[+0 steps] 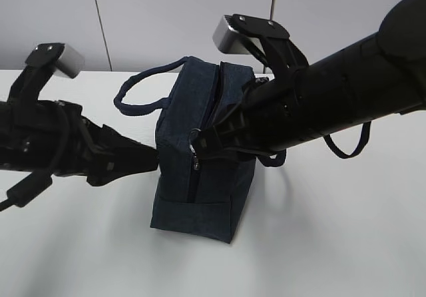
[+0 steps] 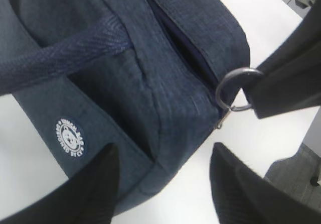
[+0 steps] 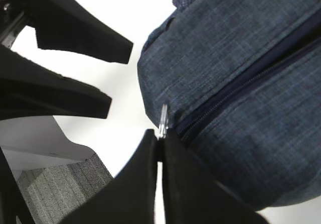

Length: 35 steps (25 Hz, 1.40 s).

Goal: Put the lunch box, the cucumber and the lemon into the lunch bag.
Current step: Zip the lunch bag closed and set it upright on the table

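Observation:
The dark navy lunch bag [image 1: 200,157] stands upright in the middle of the white table. It also fills the left wrist view [image 2: 125,73] and the right wrist view [image 3: 241,83]. Its top zipper looks closed. My right gripper [image 3: 161,136] is shut on the metal ring pull [image 2: 235,89] at the bag's near end; in the exterior view that grip [image 1: 198,144] sits at the zipper's end. My left gripper [image 2: 163,176] is open, its jaws straddling the bag's lower corner, close to the bag's left side [image 1: 152,158]. The lunch box, cucumber and lemon are out of view.
The bag's two loop handles hang out, one to the left [image 1: 136,100] and one to the right [image 1: 346,147]. A white round logo [image 2: 70,137] marks the bag's side. The table's edge and grey floor [image 3: 65,184] show in the right wrist view.

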Motion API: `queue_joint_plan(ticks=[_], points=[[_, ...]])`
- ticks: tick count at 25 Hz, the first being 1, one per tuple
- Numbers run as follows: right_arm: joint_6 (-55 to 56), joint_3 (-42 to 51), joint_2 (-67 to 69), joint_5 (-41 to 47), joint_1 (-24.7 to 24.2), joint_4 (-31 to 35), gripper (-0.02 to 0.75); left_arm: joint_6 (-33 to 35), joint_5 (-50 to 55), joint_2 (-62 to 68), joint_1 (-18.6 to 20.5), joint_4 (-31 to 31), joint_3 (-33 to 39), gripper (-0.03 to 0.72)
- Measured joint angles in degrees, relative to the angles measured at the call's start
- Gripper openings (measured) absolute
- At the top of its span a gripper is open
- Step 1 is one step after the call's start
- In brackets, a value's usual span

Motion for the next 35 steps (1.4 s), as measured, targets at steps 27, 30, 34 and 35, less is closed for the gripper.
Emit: queue_joint_plan(ticks=[27,30,34,35], points=[[0.7,-0.3,0.0,-0.7,0.0,0.1,0.0,4.3,3.8,7.4,0.0,-2.7,-4.1,-0.001],[0.7,-1.4,0.0,-0.7,0.0,0.1,0.0,4.4,4.7,7.4,0.0,-2.7,-4.1,-0.005],[0.7,-2.9,0.0,-1.5,0.0,0.1,0.0,4.4,5.5,7.4,0.0,-2.3,-4.2,-0.006],[0.7,-3.1,0.0,-1.7,0.0,0.1,0.0,4.4,5.8,7.4,0.0,-2.0,-4.2,-0.006]])
